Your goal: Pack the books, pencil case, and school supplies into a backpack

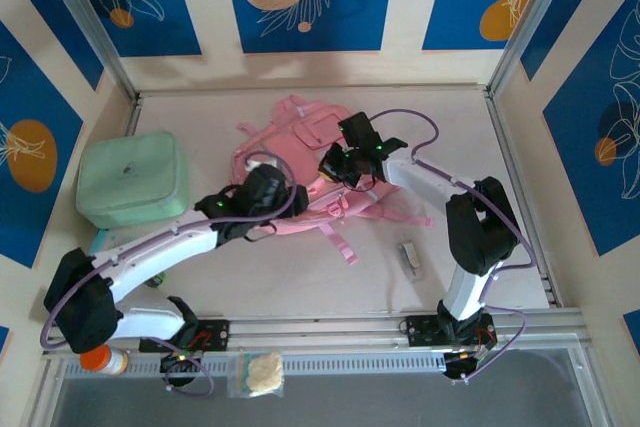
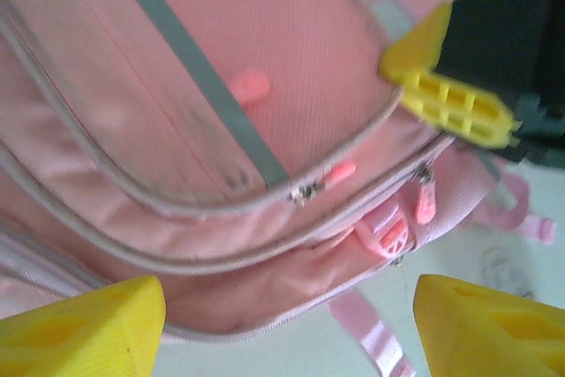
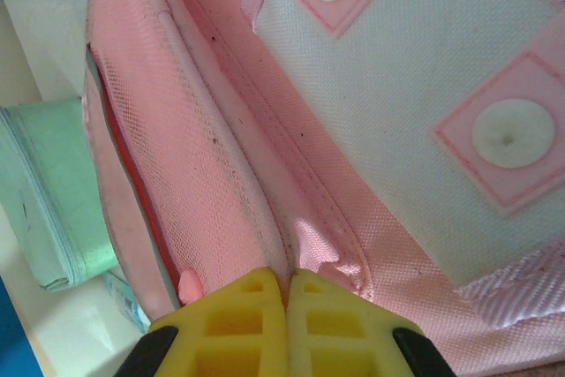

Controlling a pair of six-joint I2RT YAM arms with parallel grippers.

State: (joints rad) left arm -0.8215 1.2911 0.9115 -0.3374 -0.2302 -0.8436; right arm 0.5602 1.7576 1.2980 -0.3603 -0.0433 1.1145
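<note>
Yellow fingers (image 2: 88,328) of the left hand (image 2: 287,337) sit at the bottom corners of the left wrist view, and they're spread wide with nothing gripped between them. Just past them is the pink backpack (image 2: 265,59). Grey-piped zip lines curve across it, and pink zip pulls (image 2: 340,171) hang near the middle.

From above, the backpack lies mid-desk, toward the back wall. Its pink straps (image 1: 340,232) trail out toward the near edge. The left hand is over the bag's near-left part, and the right hand (image 1: 342,162) is on the bag's right side.

In the right wrist view, that hand's fingers (image 3: 252,315) are pressed tight together. Their tips are pushed against a bunched pink seam beside a pale panel with square patches (image 3: 508,134). Whether any fabric is nipped between them, I cannot tell. Pink mesh lining opens up to the left of the seam.

A padded green case (image 1: 132,179) sits on the desk (image 1: 300,282) just left of the backpack, not touching it. Out to the right, a grey-white item (image 1: 409,255) lies alone on bare desk, past the straps and near the right arm. Down at the near-left corner stands an orange-capped bottle (image 1: 100,359), and a clear bag (image 1: 258,372) rests on the front rail.
</note>
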